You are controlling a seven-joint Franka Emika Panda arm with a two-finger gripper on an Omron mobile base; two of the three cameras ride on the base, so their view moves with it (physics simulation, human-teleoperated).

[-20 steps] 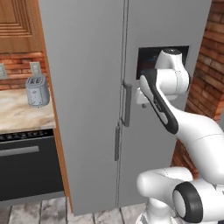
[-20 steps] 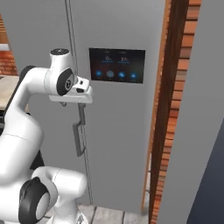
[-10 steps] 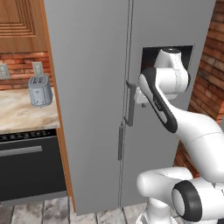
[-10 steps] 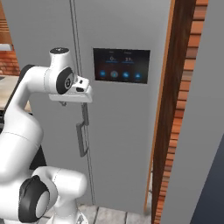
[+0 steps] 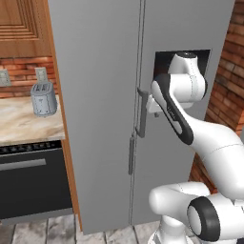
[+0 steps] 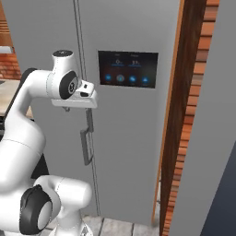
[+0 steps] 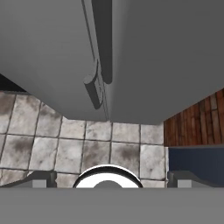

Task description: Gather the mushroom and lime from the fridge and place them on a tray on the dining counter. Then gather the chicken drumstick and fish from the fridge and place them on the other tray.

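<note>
The tall grey fridge (image 5: 100,95) stands in front of me with both doors shut; its black panel (image 6: 128,69) is on the right door. My gripper (image 5: 155,110) hangs open just in front of the vertical bar handles (image 5: 141,113), fingers pointing down and holding nothing. From the right it is the gripper (image 6: 73,107) beside the door seam. The hand view looks down the fridge front (image 7: 52,52) past the handles (image 7: 94,89), and the gripper (image 7: 112,179) has its tips spread wide. The mushroom, lime, chicken drumstick, fish, trays and dining counter are out of view.
A counter (image 5: 24,125) with a grey toaster (image 5: 44,99) adjoins the fridge on the left, above a black oven (image 5: 28,181). A wooden post (image 6: 177,115) and brick wall (image 5: 226,81) flank it on the right. Grey floor tiles (image 7: 87,144) lie below.
The whole picture has shifted slightly to the right, so the base has moved a little. The arm keeps the same pose and the gripper stays open.
</note>
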